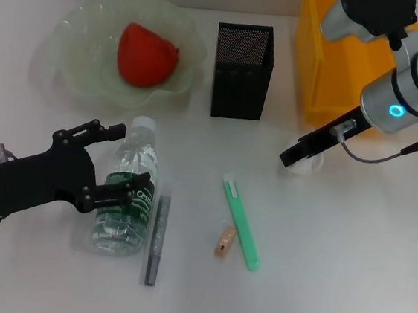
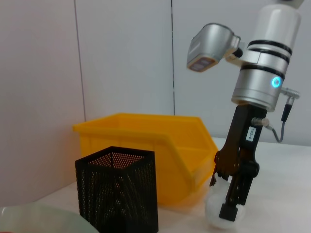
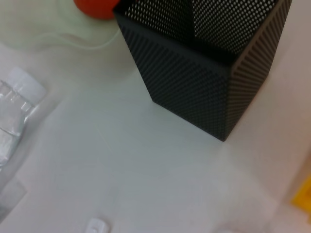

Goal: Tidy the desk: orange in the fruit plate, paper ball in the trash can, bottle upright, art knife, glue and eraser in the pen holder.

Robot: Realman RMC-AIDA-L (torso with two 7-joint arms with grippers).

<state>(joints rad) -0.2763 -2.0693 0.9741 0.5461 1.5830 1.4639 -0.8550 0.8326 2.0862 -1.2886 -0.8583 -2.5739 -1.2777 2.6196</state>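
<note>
The orange (image 1: 146, 54) lies in the fruit plate (image 1: 75, 75) at the back left. The bottle (image 1: 126, 201) lies on its side on the table. My left gripper (image 1: 128, 157) is open over its cap end, one finger across the label. The glue (image 1: 158, 230) lies beside the bottle. The art knife (image 1: 241, 221) and the eraser (image 1: 223, 241) lie in the middle. My right gripper (image 1: 293, 156) is low in front of the trash can (image 1: 330, 72), closing on the paper ball (image 2: 215, 211) at table height. The pen holder (image 1: 242, 70) stands upright.
The pen holder (image 2: 116, 194) stands between the plate and the trash can (image 2: 146, 145). A white wall rises behind the table. In the right wrist view, the pen holder (image 3: 194, 73) is close, with the orange (image 3: 95, 7) and the bottle cap (image 3: 24, 85) beyond.
</note>
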